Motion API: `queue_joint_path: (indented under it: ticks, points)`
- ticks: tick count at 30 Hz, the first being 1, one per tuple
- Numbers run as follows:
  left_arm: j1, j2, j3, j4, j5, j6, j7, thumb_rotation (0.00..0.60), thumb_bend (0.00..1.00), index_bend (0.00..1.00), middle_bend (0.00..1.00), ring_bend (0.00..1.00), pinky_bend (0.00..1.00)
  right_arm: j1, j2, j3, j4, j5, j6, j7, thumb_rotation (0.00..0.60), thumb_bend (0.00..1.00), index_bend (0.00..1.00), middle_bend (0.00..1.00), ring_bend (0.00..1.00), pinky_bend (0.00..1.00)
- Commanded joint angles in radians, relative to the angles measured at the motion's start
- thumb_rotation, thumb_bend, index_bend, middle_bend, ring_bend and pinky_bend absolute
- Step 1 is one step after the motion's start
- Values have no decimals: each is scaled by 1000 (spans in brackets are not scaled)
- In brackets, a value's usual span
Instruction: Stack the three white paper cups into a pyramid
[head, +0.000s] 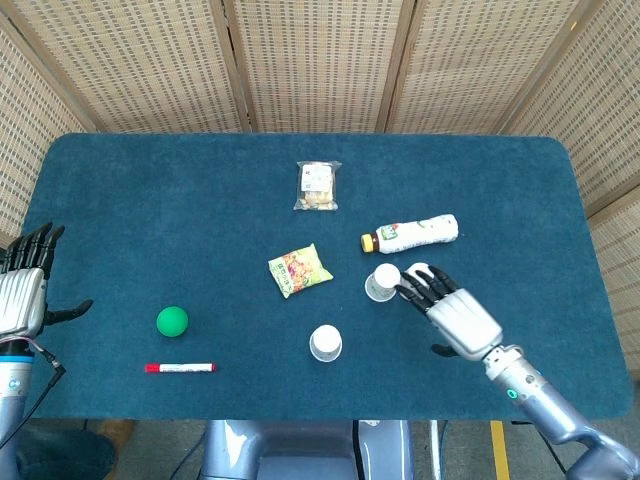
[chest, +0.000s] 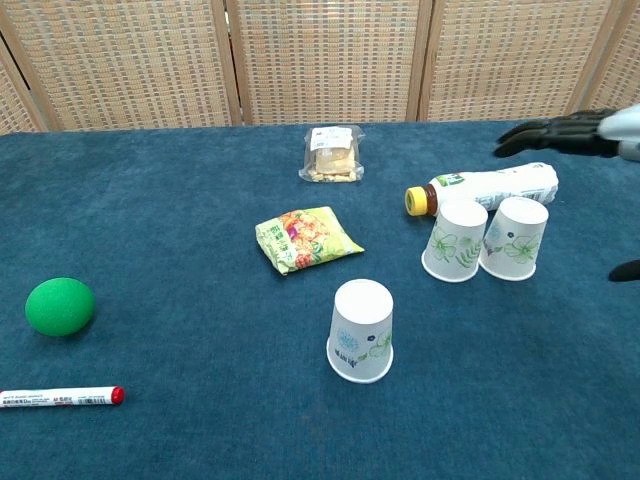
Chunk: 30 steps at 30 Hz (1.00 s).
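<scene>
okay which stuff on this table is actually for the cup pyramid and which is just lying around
For the job: near paper cup; left cup of the pair; right cup of the pair; right hand above the pair.

Lying about: drink bottle; yellow snack packet; clear snack bag; green ball; red-capped marker.

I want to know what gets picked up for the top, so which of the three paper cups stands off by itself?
The front cup, upside down nearest the camera. The other two cups stand side by side by the bottle.
</scene>
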Motion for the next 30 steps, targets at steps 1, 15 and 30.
queue_joint_path:
  ticks: [1,15,30]
  points:
    - [8,6,11,-5,34,-4,4,600,0,0,0,0,0,106,-15,32,-91,26,-128,-38,600,0,69,78,0,49]
    - [14,42,-1,-10,80,-60,-28,600,0,0,0,0,0,281,-342,83,40,362,-245,-354,600,47,194,218,152,215]
    - [24,57,-19,-15,90,-84,-53,600,0,0,0,0,0,306,-479,62,139,455,-158,-399,600,191,372,419,388,437]
